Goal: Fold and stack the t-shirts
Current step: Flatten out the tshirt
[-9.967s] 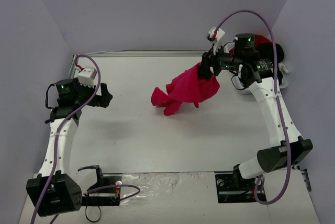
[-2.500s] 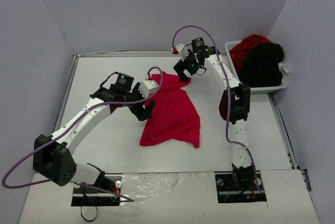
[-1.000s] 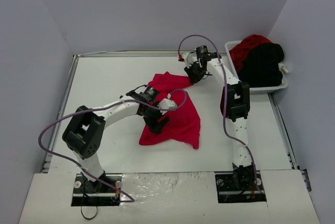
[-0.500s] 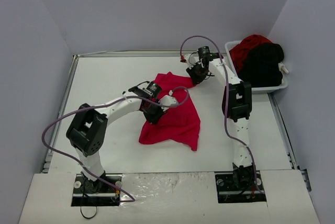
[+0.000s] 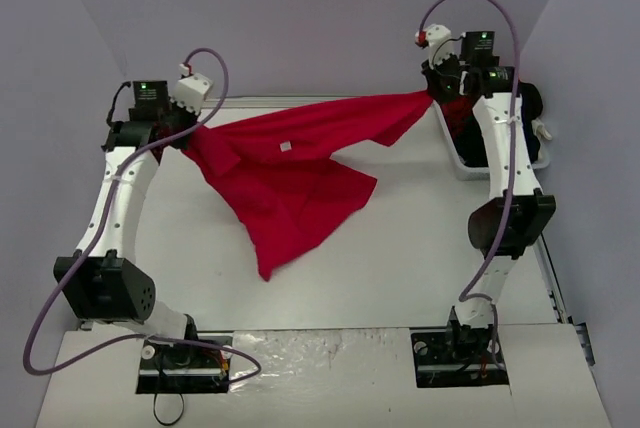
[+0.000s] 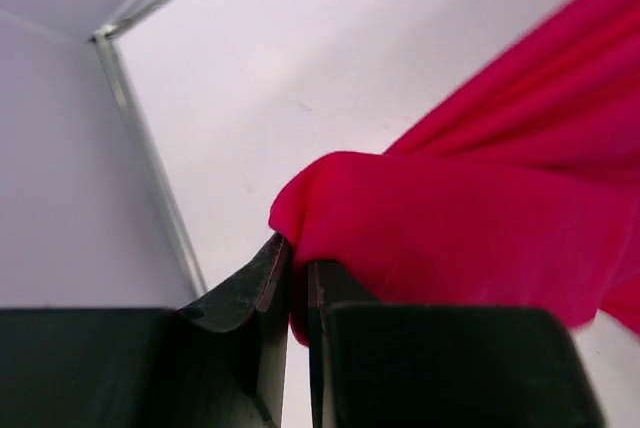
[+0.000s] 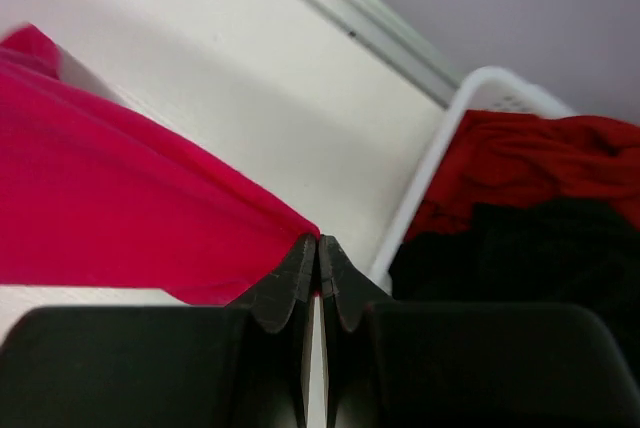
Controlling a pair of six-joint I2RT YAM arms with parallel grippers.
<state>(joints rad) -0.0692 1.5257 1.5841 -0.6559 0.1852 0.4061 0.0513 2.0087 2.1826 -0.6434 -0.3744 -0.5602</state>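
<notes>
A bright red t-shirt [image 5: 290,163] hangs stretched in the air between both arms, its lower part drooping onto the table. My left gripper [image 5: 188,128] holds the shirt's left end, jaws shut on a bunch of red cloth [image 6: 440,218]. My right gripper [image 5: 432,94] is shut on the shirt's right end [image 7: 150,218] at the back right. A darker red t-shirt [image 7: 520,163] and a black t-shirt [image 7: 530,248] lie heaped in the white basket [image 7: 440,138].
The white basket [image 5: 452,153] stands at the table's back right, just behind and beside the right arm. A metal rail [image 5: 300,100] runs along the table's far edge, another along the left edge [image 6: 150,158]. Grey walls close in on both sides.
The left gripper closed on the red shirt's left part, then both arms rose and drew apart. The shirt went from lying crumpled on the table to hanging spread between them.
</notes>
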